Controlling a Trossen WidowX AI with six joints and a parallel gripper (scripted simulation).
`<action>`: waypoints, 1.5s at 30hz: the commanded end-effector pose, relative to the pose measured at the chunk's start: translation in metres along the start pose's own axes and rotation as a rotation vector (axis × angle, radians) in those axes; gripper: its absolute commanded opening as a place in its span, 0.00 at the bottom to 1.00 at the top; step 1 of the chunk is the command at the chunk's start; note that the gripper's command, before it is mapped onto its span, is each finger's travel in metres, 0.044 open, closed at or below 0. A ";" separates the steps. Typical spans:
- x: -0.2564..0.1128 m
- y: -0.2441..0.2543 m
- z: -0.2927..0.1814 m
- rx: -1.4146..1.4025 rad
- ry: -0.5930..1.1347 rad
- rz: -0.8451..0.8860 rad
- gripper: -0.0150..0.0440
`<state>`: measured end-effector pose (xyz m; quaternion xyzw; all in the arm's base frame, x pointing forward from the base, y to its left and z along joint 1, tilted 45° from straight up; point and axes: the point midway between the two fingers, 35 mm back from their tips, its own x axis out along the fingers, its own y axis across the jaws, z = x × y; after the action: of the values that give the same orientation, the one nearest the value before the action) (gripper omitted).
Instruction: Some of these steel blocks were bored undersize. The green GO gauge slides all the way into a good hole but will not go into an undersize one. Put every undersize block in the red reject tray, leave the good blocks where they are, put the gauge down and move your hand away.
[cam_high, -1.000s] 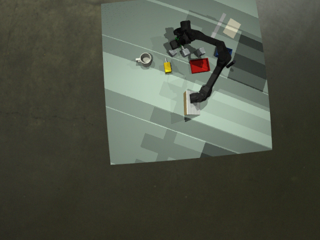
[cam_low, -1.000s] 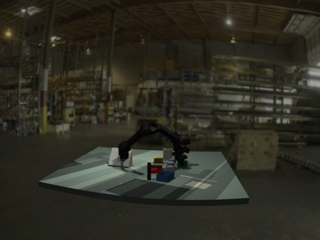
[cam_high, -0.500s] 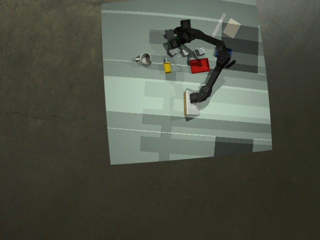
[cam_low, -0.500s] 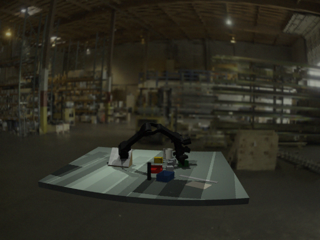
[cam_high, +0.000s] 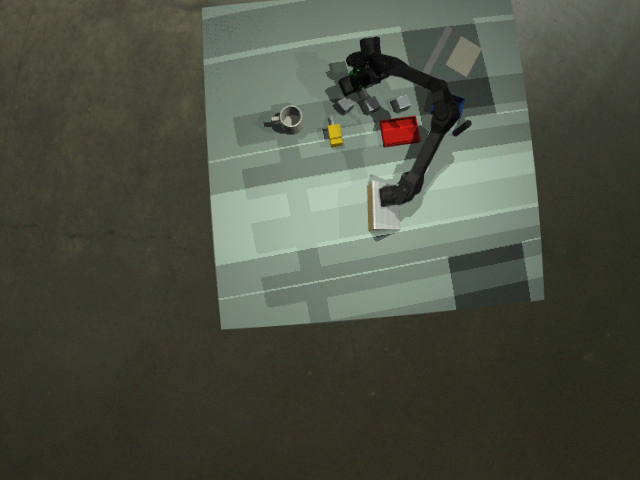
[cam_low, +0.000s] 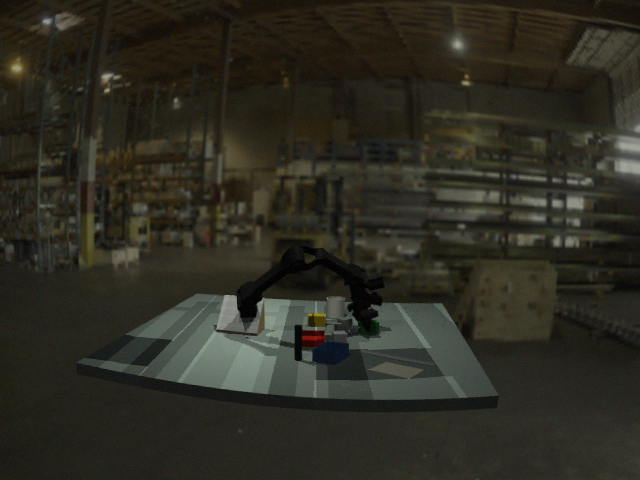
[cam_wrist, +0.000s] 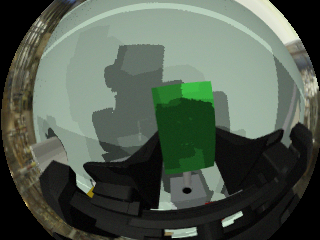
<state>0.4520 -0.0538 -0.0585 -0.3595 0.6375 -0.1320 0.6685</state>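
GO gauge (cam_high: 355, 75) (cam_low: 370, 326) (cam_wrist: 186, 130), green rect. handle w/ thin gray pin, clamped in black gripper (cam_high: 356, 81) (cam_low: 368, 325) (cam_wrist: 182, 130), upper ctr of top view; pin near dark bore of gray steel block (cam_wrist: 188, 192), wrist view lower ctr. Red tray (cam_high: 400, 132) (cam_low: 313, 338): rect., shallow, R of ctr in top view.

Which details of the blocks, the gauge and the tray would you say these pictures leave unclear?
- Pin's tip depth in the block's hole: too small in the wrist view.
- Bores of the other blocks: too small in the top view.
- Floor of the red tray: hidden by its wall in the exterior view.
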 end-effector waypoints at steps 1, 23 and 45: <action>-0.001 0.000 0.004 -0.001 -0.006 -0.001 0.25; -0.011 0.004 0.001 -0.002 0.000 -0.001 0.25; -0.001 0.000 0.008 -0.001 -0.006 -0.001 0.25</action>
<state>0.4556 -0.0519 -0.0603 -0.3592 0.6397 -0.1316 0.6666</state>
